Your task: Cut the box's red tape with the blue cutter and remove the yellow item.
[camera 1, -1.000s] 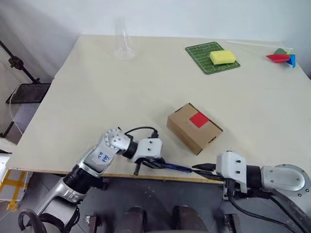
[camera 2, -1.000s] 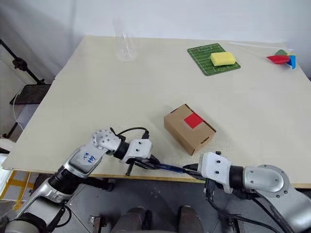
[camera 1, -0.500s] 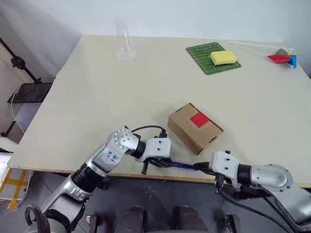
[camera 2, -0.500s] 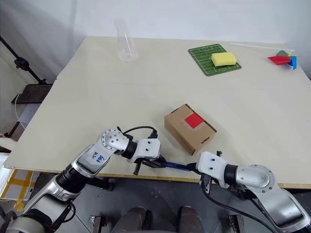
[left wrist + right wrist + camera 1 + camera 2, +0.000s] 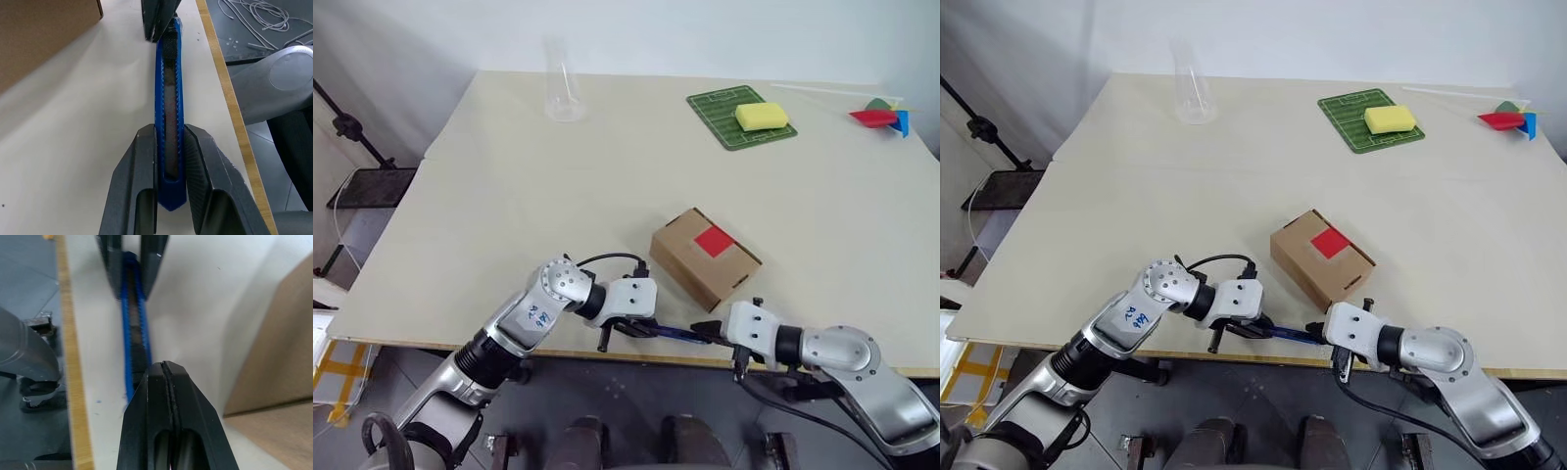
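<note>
The box (image 5: 702,262), a small brown carton, lies near the table's front edge with the red tape (image 5: 715,241) across its top seam. Just in front of it the blue cutter (image 5: 674,334) lies along the table edge. My left gripper (image 5: 169,134) is shut on one end of the cutter (image 5: 168,98). My right gripper (image 5: 705,331) comes from the other side, shut, its tips (image 5: 159,22) touching the cutter's far end by the black slider. Whether it pinches anything I cannot tell. The yellow item is in plain view.
A clear glass cylinder (image 5: 560,83) stands at the back left. A green mat (image 5: 729,125) with a pale yellow sponge (image 5: 762,116) lies at the back right, and coloured shapes (image 5: 881,116) sit in the far right corner. The table's front edge (image 5: 460,345) runs right under both grippers.
My right gripper has slid left along the table edge and now meets the cutter's free end. The left gripper has barely shifted and keeps its hold.
</note>
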Motion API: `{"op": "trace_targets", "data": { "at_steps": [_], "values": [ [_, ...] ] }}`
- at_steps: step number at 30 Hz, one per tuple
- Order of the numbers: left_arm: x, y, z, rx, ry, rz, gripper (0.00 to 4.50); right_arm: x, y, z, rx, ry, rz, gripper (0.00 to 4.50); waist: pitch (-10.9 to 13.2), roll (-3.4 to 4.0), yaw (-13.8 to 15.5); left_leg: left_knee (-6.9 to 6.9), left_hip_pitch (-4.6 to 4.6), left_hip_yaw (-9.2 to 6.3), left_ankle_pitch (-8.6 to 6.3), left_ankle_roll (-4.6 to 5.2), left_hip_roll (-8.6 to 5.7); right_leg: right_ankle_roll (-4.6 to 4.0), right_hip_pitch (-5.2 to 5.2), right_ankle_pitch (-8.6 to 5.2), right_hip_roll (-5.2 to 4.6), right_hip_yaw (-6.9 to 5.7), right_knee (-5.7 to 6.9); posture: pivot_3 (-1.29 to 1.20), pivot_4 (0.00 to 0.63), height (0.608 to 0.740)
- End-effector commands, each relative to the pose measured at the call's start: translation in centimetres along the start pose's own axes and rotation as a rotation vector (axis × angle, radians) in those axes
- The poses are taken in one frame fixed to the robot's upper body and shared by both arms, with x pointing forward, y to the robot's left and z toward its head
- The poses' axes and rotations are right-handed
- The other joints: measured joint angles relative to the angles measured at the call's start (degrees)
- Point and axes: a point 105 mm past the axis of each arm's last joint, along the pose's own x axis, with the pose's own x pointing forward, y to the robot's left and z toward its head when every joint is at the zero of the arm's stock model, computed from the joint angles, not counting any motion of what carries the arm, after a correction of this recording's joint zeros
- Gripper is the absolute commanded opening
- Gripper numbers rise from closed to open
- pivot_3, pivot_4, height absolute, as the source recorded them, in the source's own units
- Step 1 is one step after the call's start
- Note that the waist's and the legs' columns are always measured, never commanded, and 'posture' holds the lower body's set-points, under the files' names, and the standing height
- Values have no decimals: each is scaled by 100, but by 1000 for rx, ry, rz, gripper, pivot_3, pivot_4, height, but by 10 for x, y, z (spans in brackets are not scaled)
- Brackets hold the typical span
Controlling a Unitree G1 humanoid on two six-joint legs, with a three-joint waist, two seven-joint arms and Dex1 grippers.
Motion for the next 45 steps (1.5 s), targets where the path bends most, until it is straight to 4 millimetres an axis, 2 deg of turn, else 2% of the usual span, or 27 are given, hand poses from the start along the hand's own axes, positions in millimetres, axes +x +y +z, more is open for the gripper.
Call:
{"op": "trace_targets", "data": {
  "at_steps": [1, 7, 11, 17, 20, 22, 27, 33, 40, 45],
  "values": [
    [-2, 1, -7, -13, 31, 20, 453, -8, 6, 6, -20, -27, 57, 35, 0, 0, -1, 0, 1, 0, 0, 0, 0, 0, 0, 0, 1, 0, 0, 0, 150, 740],
    [-1, 1, -6, -12, 26, 17, 453, -13, 10, -3, -4, 3, 86, 35, 0, 0, -1, 0, 1, 0, 2, -2, 1, 0, 0, 0, 1, 0, 1, 0, 150, 740],
    [-1, -2, -5, -8, 25, 4, 453, -8, 11, -3, 10, -4, 95, 35, 0, 0, -2, 1, 1, 0, 3, -2, 1, 0, 0, 0, 1, 1, 2, 0, 150, 740],
    [-3, -3, -6, -6, 28, 0, 453, -4, 9, 3, 27, -40, 87, 35, 0, 0, -2, 1, 2, 0, 4, -4, 1, 0, 0, 0, 2, 0, 3, 0, 150, 740],
    [-4, -4, -7, -7, 33, -2, 453, -12, 9, 16, 25, -87, 106, 35, 0, 0, -1, 1, 1, 0, 4, -4, 1, 0, 0, 0, 1, 0, 3, 0, 150, 740],
    [-4, -3, -7, -6, 33, -1, 453, -16, 9, 18, 33, -83, 113, 35, 0, 0, -1, 1, 1, 0, 4, -4, 2, 0, 0, 0, 1, 0, 3, 0, 150, 740],
    [-4, -4, -7, -14, 28, 1, 453, -19, 9, 10, 33, -44, 109, 35, 0, 0, 0, 1, 1, 0, 4, -4, 2, 0, 0, 0, 1, 0, 4, 0, 150, 740],
    [-4, -5, -9, -14, 35, -1, 453, -13, 5, 0, 58, -3, 75, 35, 0, 0, -6, 1, 2, 0, 5, -5, 2, 0, 0, 0, 2, 1, 4, 0, 150, 740],
    [-5, -4, -8, -11, 36, 1, 453, -7, 0, 7, 103, -38, 53, 35, 0, 0, -6, 1, 2, 0, 6, -6, 2, 0, 0, 0, 1, 1, 4, 0, 150, 740],
    [-5, -5, -7, -10, 36, -2, 453, -5, 6, -5, 100, 23, 76, 35, 0, 0, -5, 1, 3, 0, 6, -6, 2, 0, 0, 0, 2, 2, 5, 0, 150, 740]
  ]
}}
